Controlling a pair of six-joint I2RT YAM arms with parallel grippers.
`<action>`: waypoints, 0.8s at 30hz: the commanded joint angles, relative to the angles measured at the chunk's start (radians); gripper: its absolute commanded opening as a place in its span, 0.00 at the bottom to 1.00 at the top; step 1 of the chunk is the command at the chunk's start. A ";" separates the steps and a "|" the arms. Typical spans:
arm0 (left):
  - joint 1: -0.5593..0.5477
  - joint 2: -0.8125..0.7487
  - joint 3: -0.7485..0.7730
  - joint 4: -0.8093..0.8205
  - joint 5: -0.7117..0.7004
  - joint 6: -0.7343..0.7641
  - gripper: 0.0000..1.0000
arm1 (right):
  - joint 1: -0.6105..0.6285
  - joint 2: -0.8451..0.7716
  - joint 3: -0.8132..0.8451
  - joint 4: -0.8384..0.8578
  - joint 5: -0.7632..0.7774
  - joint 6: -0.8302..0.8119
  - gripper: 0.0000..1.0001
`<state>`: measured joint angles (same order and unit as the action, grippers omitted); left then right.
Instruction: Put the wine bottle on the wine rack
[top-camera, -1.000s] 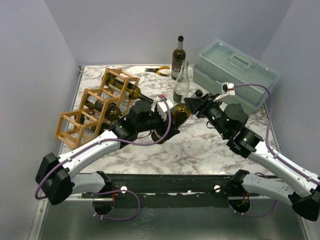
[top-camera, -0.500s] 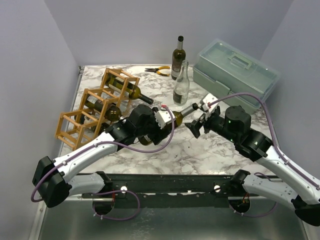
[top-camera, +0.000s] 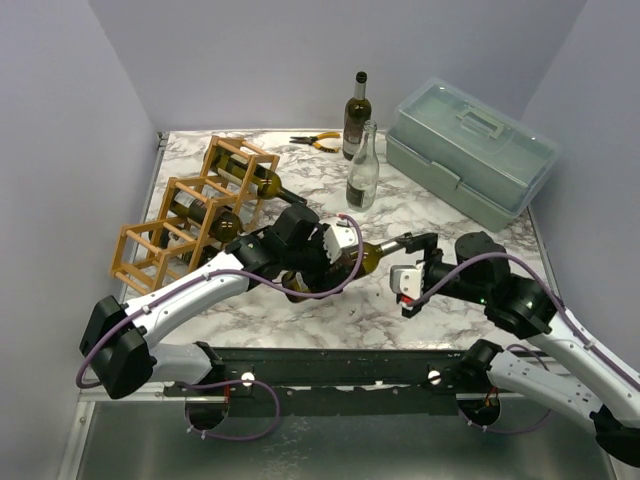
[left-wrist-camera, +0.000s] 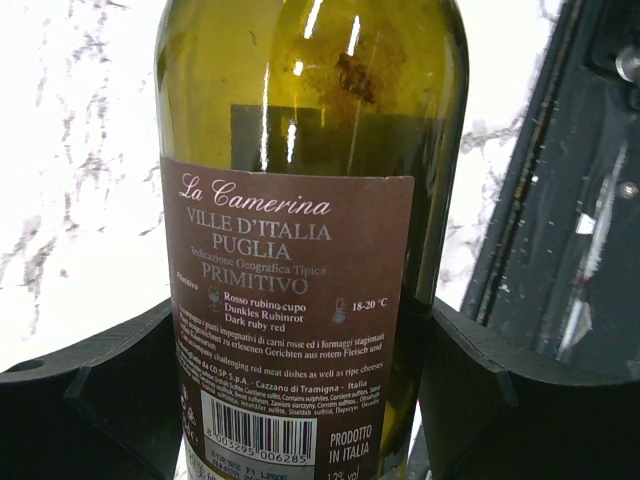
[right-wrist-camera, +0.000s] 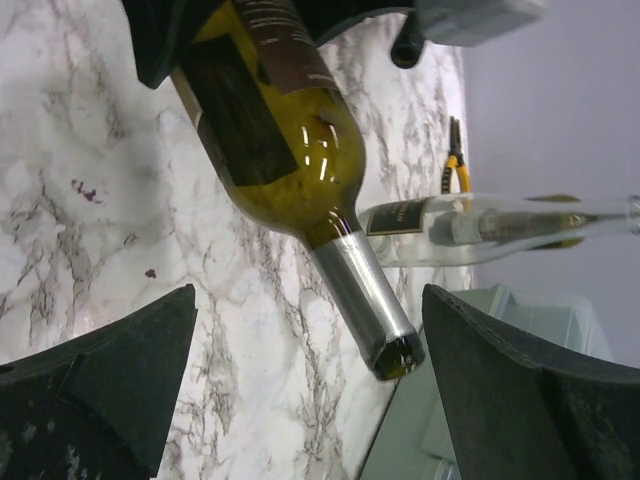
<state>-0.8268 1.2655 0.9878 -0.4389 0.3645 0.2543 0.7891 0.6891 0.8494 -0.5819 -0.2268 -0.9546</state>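
Spanning the view: one marble table (top-camera: 330, 305), one green toolbox (top-camera: 470, 150), one wine rack (top-camera: 170, 240) cradling three racked bottles (top-camera: 262, 183) half hidden by sticks. The left gripper (top-camera: 335, 250) clamps the wine bottle (left-wrist-camera: 300, 150) over mid-table, clear of the rack; the right gripper (right-wrist-camera: 308, 295) gapes empty near its neck. Two standing bottles (top-camera: 357, 115) and one pliers (top-camera: 318, 141) sit behind.

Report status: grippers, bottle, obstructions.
Left gripper shut on wine bottle, mid-body. Right gripper open, at the neck. Rack holds three bottles, low cells free. Only the left arm lies between bottle and rack.
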 joint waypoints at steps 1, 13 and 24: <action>-0.003 -0.006 0.055 0.024 0.158 -0.020 0.00 | 0.005 0.063 0.018 -0.086 -0.091 -0.171 0.95; -0.004 0.009 0.066 0.021 0.267 -0.045 0.00 | 0.073 0.188 0.011 -0.073 0.041 -0.303 0.84; -0.007 0.001 0.058 0.021 0.297 -0.035 0.00 | 0.142 0.231 -0.097 0.074 0.220 -0.397 0.58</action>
<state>-0.8272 1.2915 0.9951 -0.5079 0.5816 0.2134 0.9173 0.9218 0.7952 -0.5442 -0.0753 -1.3022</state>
